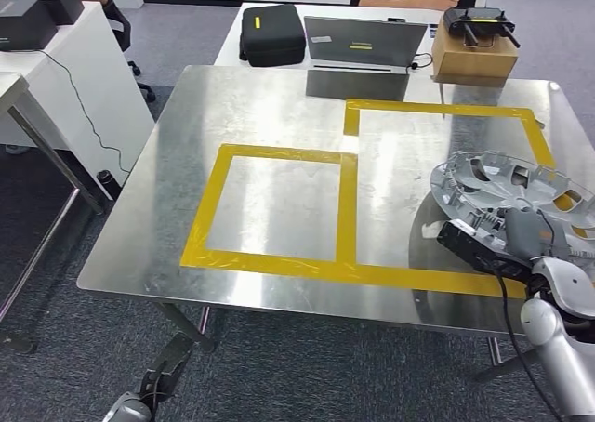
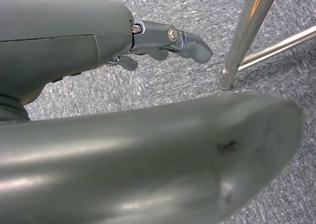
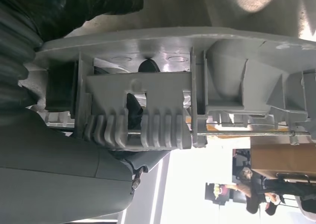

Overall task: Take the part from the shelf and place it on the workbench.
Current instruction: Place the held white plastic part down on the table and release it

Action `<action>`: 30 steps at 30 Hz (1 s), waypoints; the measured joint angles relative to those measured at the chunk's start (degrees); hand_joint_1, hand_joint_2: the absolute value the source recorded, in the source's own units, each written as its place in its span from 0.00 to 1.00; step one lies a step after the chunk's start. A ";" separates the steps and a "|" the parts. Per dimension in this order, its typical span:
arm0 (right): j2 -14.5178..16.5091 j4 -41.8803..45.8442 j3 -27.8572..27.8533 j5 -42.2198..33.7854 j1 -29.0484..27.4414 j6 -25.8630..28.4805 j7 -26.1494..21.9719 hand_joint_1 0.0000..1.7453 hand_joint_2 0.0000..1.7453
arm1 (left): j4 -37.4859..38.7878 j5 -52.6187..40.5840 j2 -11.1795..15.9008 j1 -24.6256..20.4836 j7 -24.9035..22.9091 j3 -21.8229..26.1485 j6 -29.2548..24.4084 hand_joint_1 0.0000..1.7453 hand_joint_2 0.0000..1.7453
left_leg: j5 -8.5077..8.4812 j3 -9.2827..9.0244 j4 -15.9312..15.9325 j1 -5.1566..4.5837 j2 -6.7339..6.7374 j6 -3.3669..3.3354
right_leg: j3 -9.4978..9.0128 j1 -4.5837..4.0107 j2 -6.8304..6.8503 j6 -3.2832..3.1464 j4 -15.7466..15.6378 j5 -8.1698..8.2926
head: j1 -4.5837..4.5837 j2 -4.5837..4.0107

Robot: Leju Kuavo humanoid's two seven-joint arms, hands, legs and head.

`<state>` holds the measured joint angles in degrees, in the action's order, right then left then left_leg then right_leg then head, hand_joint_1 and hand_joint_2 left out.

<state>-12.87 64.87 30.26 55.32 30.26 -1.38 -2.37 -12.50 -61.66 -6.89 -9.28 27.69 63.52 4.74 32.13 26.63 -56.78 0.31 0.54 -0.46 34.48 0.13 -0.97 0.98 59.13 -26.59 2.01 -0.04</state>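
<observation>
Right hand (image 1: 522,236) grips your part (image 1: 516,188) by its near rim, holding it above the workbench (image 1: 281,106) for placing.

The grey part (image 1: 516,191) runs off the head view's right edge, its near rim hidden behind the right hand (image 1: 522,231) — fingers unseen. At lower left, the left hand (image 1: 163,374) is partly cut off.

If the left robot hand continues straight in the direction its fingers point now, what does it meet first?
Probably the grey carpet floor: the left robot hand hangs open above it. The shiny metal table leg stands off to one side; depth is unclear.
</observation>
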 joint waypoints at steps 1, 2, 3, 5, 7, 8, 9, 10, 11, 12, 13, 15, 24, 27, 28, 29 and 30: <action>0.00 0.00 0.01 0.00 0.00 0.00 0.01 1.00 1.00 | 0.00 0.00 0.01 0.00 0.00 0.00 0.00 0.00 0.00 | 0.00 0.00 0.00 0.00 0.00 0.00 | 0.00 0.00 0.00 0.00 0.00 0.00 | 0.00 0.00; 0.00 0.00 0.01 0.00 0.00 0.00 0.01 1.00 1.00 | 0.00 0.00 0.01 0.00 0.00 0.00 0.00 0.00 0.00 | 0.00 0.00 0.00 0.00 0.00 0.00 | 0.00 0.00 0.00 0.00 0.00 0.00 | 0.00 0.00; 0.00 0.00 0.02 0.00 0.00 0.00 0.01 1.00 1.00 | 0.00 0.00 0.01 0.00 0.00 0.00 0.00 0.00 0.00 | 0.00 0.00 0.00 0.00 0.00 0.00 | 0.00 0.00 0.00 0.00 0.00 0.00 | 0.00 0.00; 0.00 0.00 0.02 0.00 0.00 0.00 0.01 1.00 1.00 | 0.00 0.00 0.01 0.00 0.00 0.00 0.00 0.00 0.00 | 0.00 0.00 0.00 0.00 0.00 0.00 | 0.00 0.00 0.00 0.00 0.00 0.00 | 0.00 0.00; 0.00 0.00 0.02 0.00 0.00 0.00 0.01 1.00 1.00 | 0.00 0.00 0.01 0.00 0.00 0.00 0.00 0.00 0.00 | 0.00 0.00 0.00 0.00 0.00 0.00 | 0.00 0.00 0.00 0.00 0.00 0.00 | 0.00 0.00; 0.00 0.00 0.02 0.00 0.00 0.01 0.01 1.00 1.00 | 0.00 0.00 0.00 0.00 0.00 0.00 0.00 0.00 0.00 | 0.00 0.00 0.00 0.00 0.00 0.00 | 0.00 0.00 0.00 0.00 0.00 0.00 | 0.00 0.00; 0.00 0.00 0.03 0.00 0.00 0.01 0.01 1.00 1.00 | 0.00 0.00 0.00 0.00 0.00 0.00 0.00 0.00 0.00 | 0.00 0.00 0.00 0.00 0.00 0.00 | 0.00 0.00 0.00 0.00 0.00 0.00 | 0.00 0.00; 0.00 0.00 0.03 0.00 0.00 0.01 0.01 1.00 1.00 | 0.00 0.00 0.00 0.00 0.00 0.00 0.00 0.00 0.00 | 0.00 0.00 0.00 0.00 0.00 0.00 | 0.00 0.00 0.00 0.00 0.00 0.00 | -0.01 0.00; 0.00 0.00 0.04 0.00 0.00 0.01 0.01 1.00 1.00 | 0.00 0.00 0.00 0.00 0.00 0.00 0.00 0.00 0.00 | 0.00 0.00 0.00 0.00 0.00 0.00 | 0.00 0.00 0.00 0.00 0.00 0.00 | -0.01 0.00; 0.00 0.00 0.04 0.00 0.00 0.01 0.01 1.00 1.00 | 0.00 0.00 0.01 0.00 0.00 0.00 0.00 0.00 0.00 | 0.00 0.00 0.00 0.00 0.00 0.00 | 0.00 0.00 0.00 0.00 0.00 0.00 | -0.01 0.00; 0.00 0.00 0.04 0.00 0.00 0.01 0.01 1.00 1.00 | 0.00 0.00 0.01 0.00 0.00 0.00 0.00 0.00 0.00 | 0.00 0.00 0.00 0.00 0.00 0.00 | 0.00 0.00 0.00 0.00 0.00 0.00 | 0.00 0.00; 0.00 0.00 0.05 0.00 0.00 0.01 0.01 1.00 1.00 | 0.00 0.00 0.00 0.00 0.00 0.00 0.00 0.00 0.00 | 0.00 0.00 0.00 0.00 0.00 0.00 | 0.00 0.00 0.00 0.00 0.00 0.00 | 0.00 0.00; 0.00 0.00 0.08 0.00 0.00 0.01 0.01 0.75 1.00 | 0.00 0.00 0.01 0.00 0.00 0.00 0.00 0.00 0.00 | 0.00 0.00 0.00 0.00 0.00 0.00 | 0.00 0.00 0.00 0.00 0.00 0.00 | -0.01 0.00; 0.02 0.00 0.09 -0.10 0.01 0.01 -0.18 0.00 1.00 | 0.00 -0.01 0.00 0.00 0.00 0.00 0.00 0.00 0.00 | 0.00 0.01 0.00 0.00 0.00 0.00 | 0.00 0.00 0.00 0.00 0.00 0.00 | -0.01 0.00; 0.18 0.00 0.13 -0.35 0.05 0.03 -0.70 0.00 1.00 | 0.00 -0.02 0.00 0.00 -0.01 -0.02 0.00 0.00 0.00 | 0.00 0.02 0.00 0.00 0.01 0.00 | -0.01 0.00 -0.01 0.00 0.00 0.00 | -0.02 0.00; 0.49 0.00 0.20 -0.63 0.18 0.03 -1.33 0.00 1.00 | 0.00 -0.04 0.00 0.00 -0.03 -0.04 -0.01 0.00 0.00 | 0.00 0.02 0.00 0.01 0.02 0.00 | 0.00 0.00 -0.04 0.00 0.01 0.00 | -0.03 0.00; 1.05 0.00 0.37 -0.92 0.42 0.01 -1.93 0.00 1.00 | 0.00 -0.07 0.00 -0.01 -0.08 -0.08 -0.04 0.00 0.00 | 0.00 0.02 0.01 0.01 0.08 0.00 | 0.00 0.00 -0.13 0.00 0.01 0.01 | -0.03 0.00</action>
<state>-11.82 64.87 30.63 54.40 30.68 -1.37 -4.30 -12.50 -61.72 -6.89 -9.29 27.62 63.43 4.70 32.13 26.65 -56.77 0.32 0.62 -0.46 34.49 0.14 -1.09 0.99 59.14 -26.59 1.98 -0.04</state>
